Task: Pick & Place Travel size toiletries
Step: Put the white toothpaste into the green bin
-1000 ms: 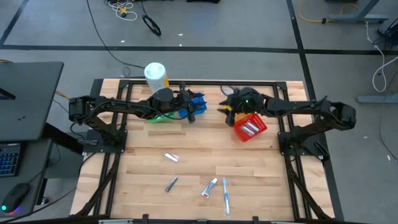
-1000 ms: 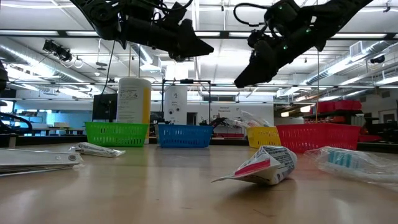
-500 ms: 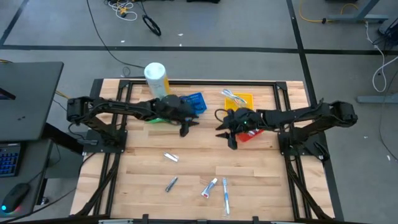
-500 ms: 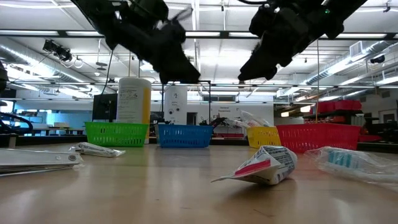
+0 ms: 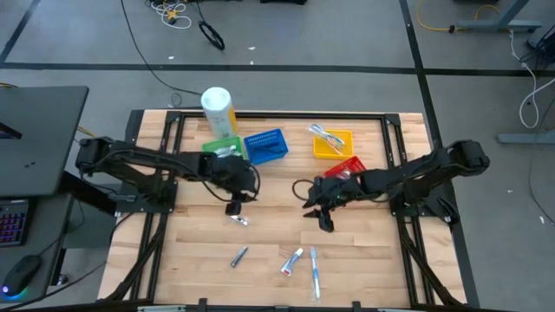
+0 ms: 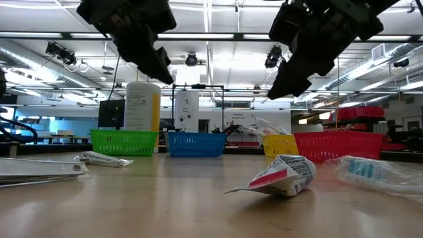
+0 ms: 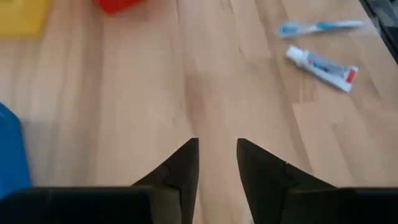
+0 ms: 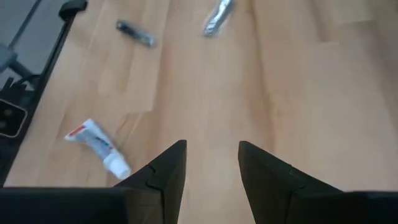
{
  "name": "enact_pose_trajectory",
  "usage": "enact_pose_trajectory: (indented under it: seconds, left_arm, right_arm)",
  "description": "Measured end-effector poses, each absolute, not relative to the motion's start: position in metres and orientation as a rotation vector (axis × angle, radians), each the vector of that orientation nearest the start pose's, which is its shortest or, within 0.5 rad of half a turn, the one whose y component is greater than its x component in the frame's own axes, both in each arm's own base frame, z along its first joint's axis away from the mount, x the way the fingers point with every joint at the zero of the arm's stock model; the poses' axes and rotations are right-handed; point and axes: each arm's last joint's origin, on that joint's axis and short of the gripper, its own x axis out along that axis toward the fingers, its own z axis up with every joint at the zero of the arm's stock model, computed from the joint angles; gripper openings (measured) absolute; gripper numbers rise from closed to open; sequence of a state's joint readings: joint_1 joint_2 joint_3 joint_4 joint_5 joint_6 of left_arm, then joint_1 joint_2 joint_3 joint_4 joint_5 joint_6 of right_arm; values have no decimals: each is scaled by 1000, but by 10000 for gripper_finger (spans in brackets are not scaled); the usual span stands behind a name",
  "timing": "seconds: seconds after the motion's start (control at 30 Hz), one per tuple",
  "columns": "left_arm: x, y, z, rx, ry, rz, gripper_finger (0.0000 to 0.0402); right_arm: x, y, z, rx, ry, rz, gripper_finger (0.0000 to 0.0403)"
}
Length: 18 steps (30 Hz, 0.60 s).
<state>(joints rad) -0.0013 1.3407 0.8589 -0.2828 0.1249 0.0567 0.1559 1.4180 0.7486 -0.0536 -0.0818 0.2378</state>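
Observation:
Several travel size toiletries lie on the wooden table's near half: a silver tube [image 5: 238, 219], a metal nail clipper, a white-and-red tube [image 5: 291, 262] and a blue toothbrush [image 5: 315, 270]. My left gripper [image 5: 234, 206] hangs open just on the far side of the silver tube, slanting down, with nothing between its fingers [image 7: 217, 155]. My right gripper [image 5: 323, 221] hangs open above bare wood, slanting down, on the near side of the red basket [image 5: 349, 167]. Its wrist view shows the white-and-red tube [image 8: 99, 148], the nail clipper and the silver tube [image 8: 217, 18] ahead.
Green [image 5: 221, 147], blue [image 5: 264, 146], yellow [image 5: 332, 141] and red baskets stand in a row at the far side. A wrapped item lies in the yellow one. A large white-and-yellow bottle [image 5: 217, 108] stands behind the green basket. Bare wood lies between the grippers.
Both grippers have come away from the baskets toward the table's near edge, sinking a little. My left one also went toward the left edge and tipped down from near level. My right one swung out from beside the red basket. The toiletries have not moved.

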Motion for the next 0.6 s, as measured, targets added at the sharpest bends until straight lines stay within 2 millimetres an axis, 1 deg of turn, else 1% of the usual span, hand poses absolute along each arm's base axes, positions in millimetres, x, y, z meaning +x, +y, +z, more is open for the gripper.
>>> enact_pose_trajectory:
  seconds: [0.1,0.27,0.33,0.4,0.6]
  left_arm:
    - [274,-15,228,-3,800,-159,116]
    - [277,-37,225,9,799,-153,116]
    - [274,-45,223,11,814,-141,116]
    - [276,-54,223,17,797,-131,115]
    - [270,-80,221,33,792,-63,115]
  right_arm:
    - [279,58,188,191,769,173,156]
    - [278,77,176,196,828,212,156]
    - [278,84,173,207,838,223,156]
    - [278,93,171,200,825,250,156]
    - [286,119,167,191,715,347,156]
